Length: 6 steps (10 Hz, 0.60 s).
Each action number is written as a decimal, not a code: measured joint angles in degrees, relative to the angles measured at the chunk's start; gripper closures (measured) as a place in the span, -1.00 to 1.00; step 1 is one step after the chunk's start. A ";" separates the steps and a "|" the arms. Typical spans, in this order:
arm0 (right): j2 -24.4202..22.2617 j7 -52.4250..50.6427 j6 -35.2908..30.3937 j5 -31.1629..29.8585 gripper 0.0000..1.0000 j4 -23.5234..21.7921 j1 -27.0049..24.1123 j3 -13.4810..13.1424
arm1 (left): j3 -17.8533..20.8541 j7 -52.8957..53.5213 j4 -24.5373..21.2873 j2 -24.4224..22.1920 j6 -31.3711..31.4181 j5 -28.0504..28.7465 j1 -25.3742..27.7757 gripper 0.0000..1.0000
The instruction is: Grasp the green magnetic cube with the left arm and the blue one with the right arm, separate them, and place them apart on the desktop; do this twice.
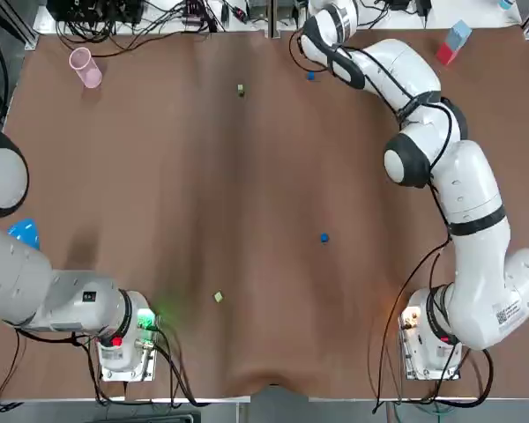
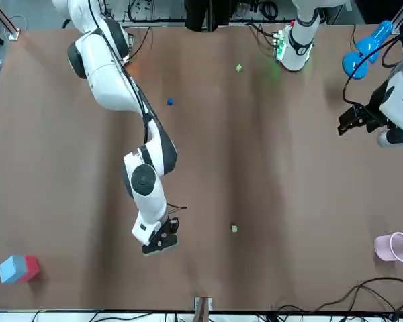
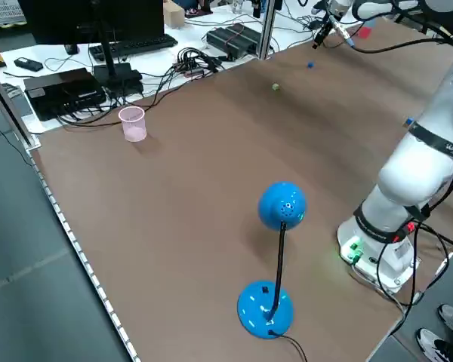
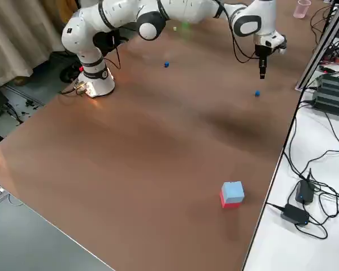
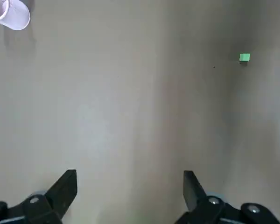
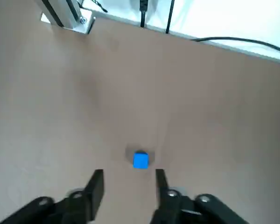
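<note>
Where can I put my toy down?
The widest bare patch is the middle, between the far green cube and the near green cube. Crowded: the far edge, where the right gripper hangs by a blue cube, and the left side, where the left gripper hovers between pink cup and blue lamp.

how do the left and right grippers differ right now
The left gripper has its fingers spread wide; the right gripper is open more narrowly. The right gripper hangs over a blue cube lying just beyond its fingertips; the left gripper is over bare table, a green cube far off. Both are open and hold nothing.
</note>
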 joint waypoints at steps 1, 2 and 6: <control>-1.02 0.00 -1.13 -0.02 -0.51 0.23 0.15 0.03 | -0.08 0.00 0.00 0.01 -0.01 0.00 -0.04 -1.00; -2.79 0.00 -5.01 -0.03 -0.77 0.13 0.28 0.04 | -0.09 0.00 0.00 0.01 -0.02 0.00 -0.04 -1.00; -16.82 0.00 -23.94 -0.02 -1.00 -1.49 -2.11 -0.80 | -0.16 0.01 0.50 -0.04 -0.03 0.00 0.02 -1.00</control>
